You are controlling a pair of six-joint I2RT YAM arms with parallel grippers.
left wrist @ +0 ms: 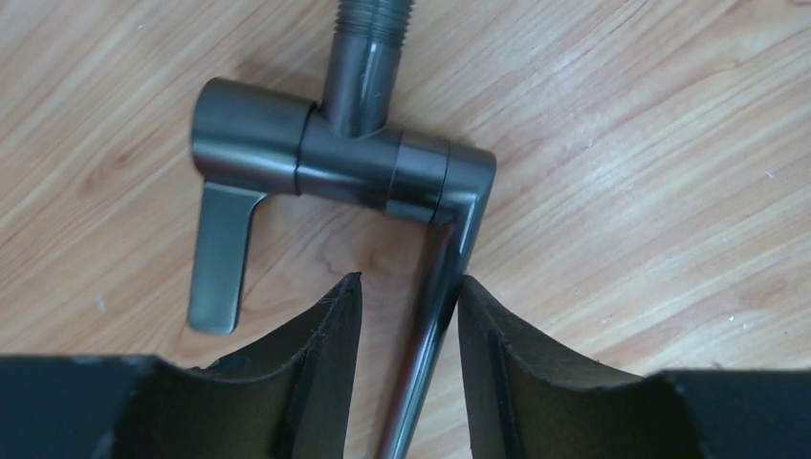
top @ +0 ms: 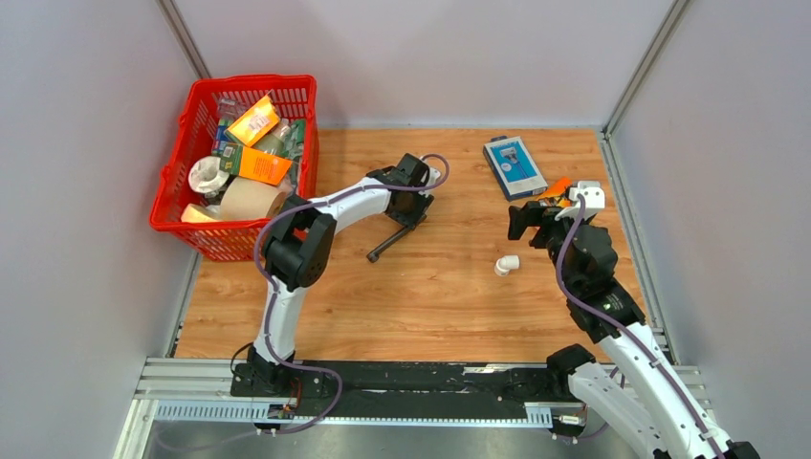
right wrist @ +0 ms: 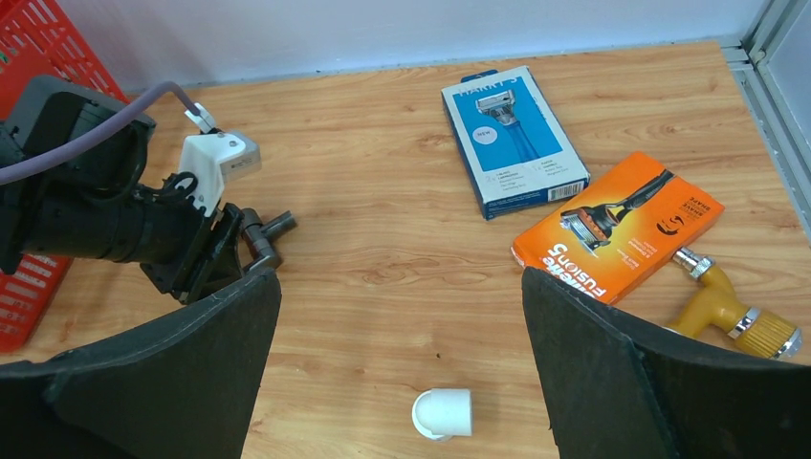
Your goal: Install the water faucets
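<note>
Left claw (left wrist: pixel 411 279): is standing open, straddling the thin spout (left wrist: pixel 421 354) of the dark grey metal faucet (left wrist: pixel 363 167) lying flat on the wooden table (left wrist: pixel 650 143), upper centre of frame, seemingly lining up a grip | Right claw (right wrist: pixel 400 277): is gaping empty near the small white plastic elbow fitting (right wrist: pixel 443 413), bottom centre

Left hand (left wrist: pixel 409 280) straddles thin rod of the dark faucet (left wrist: pixel 344 164).

The dark grey metal faucet (left wrist: pixel 363 172) lies flat on the tabletop (left wrist: pixel 622 143), its thin rod running between the jaws of my left hand (left wrist: pixel 409 306). The small white elbow fitting (top: pixel 506 264) lies well apart from it.
</note>
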